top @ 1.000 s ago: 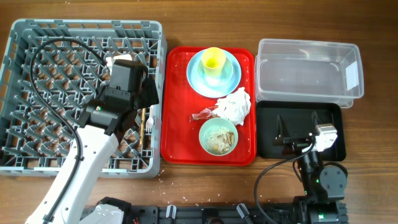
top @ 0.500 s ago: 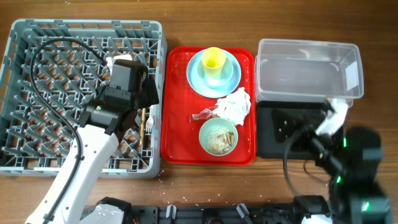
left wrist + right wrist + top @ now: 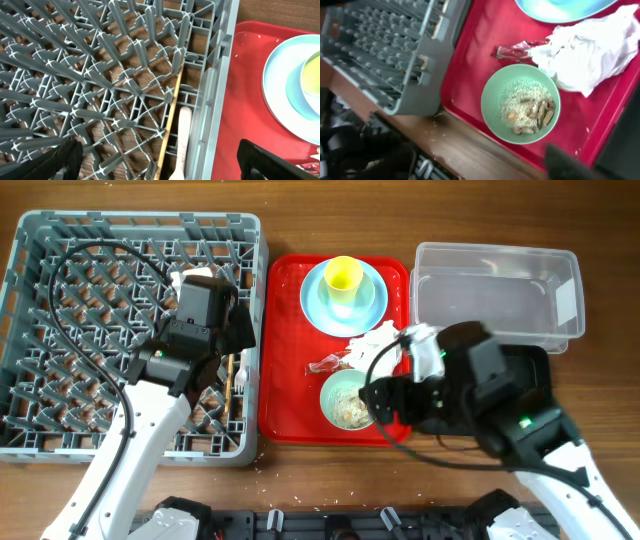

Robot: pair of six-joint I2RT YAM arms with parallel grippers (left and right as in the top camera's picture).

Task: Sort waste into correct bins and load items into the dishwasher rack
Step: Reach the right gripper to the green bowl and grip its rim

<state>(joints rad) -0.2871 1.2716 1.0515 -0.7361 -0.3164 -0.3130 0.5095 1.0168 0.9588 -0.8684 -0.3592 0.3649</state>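
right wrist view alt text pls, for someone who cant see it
A pale green round bowl of rice and brown food scraps sits on a flat red tray, beside a crumpled white paper napkin and small red wrapper. A grey plastic pegged rack lies left.

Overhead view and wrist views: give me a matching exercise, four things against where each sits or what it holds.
Things:
1. cup
2. bowl
3. fork
4. napkin

Places or states:
A. in the rack, beside a chopstick
B. next to the wrapper
C. on the plate
D. holds scraps

Pairs: 1-C, 2-D, 3-A, 4-B
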